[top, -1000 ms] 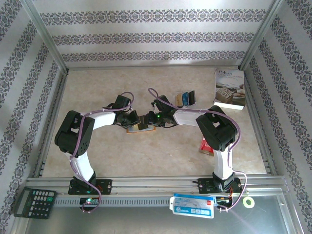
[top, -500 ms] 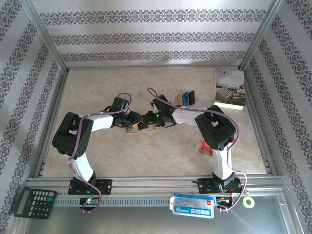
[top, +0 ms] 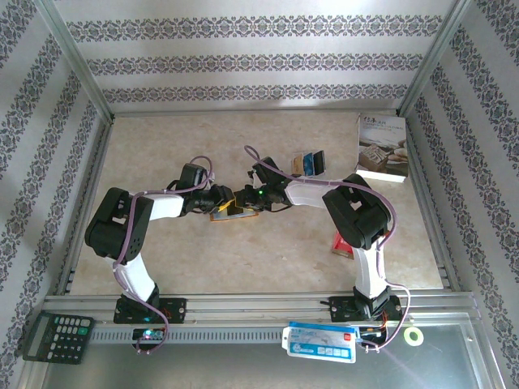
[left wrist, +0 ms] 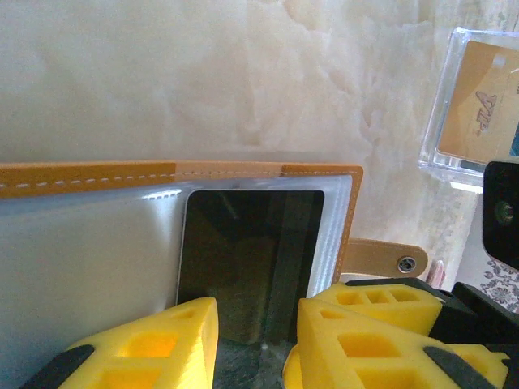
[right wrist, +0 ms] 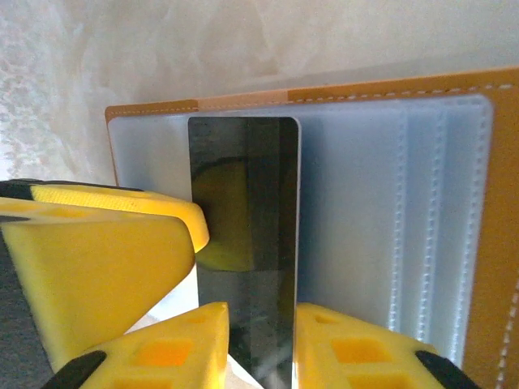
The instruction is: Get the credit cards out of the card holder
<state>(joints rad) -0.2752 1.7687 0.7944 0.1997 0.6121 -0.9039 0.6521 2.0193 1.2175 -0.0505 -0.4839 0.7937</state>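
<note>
- Top external view showed both arms reaching inward so that the left gripper (top: pixel 215 200) and the right gripper (top: pixel 246 197) met over the card holder (top: pixel 233 214).
- That card holder lay open and flat on the marbled surface (top: pixel 268 259), near its middle and between the two arms.
- Left wrist view showed the holder's orange stitched edge running across, with clear plastic sleeves inside it and a dark card (left wrist: pixel 251 251) sitting in the end sleeve.
- A little orange tab (left wrist: pixel 381 258) with a metal snap stuck out from the holder's end, just beside that sleeve.
- The left gripper's yellow fingers (left wrist: pixel 146 348) stood spread apart. The dark card's lower end showed in the gap between them, and nothing was visibly pinched.
- Right wrist view showed the same dark card from the other side, upright in the picture, with empty clear sleeves next to it.
- The right gripper's fingers (right wrist: pixel 365 352) stood parted on either side of the card's lower end. Whether they clamped the card or just rested over it could not be told.
- Another yellow finger (right wrist: pixel 105 243) came in from the left of that view, its tip just beside the card's long edge and mirrored in the card's glossy face.
- A clear stand (top: pixel 310 164) holding a few cards stood on the surface beyond the right gripper, well apart from the holder.
- A white book (top: pixel 383 148) lay near the far right corner.
</note>
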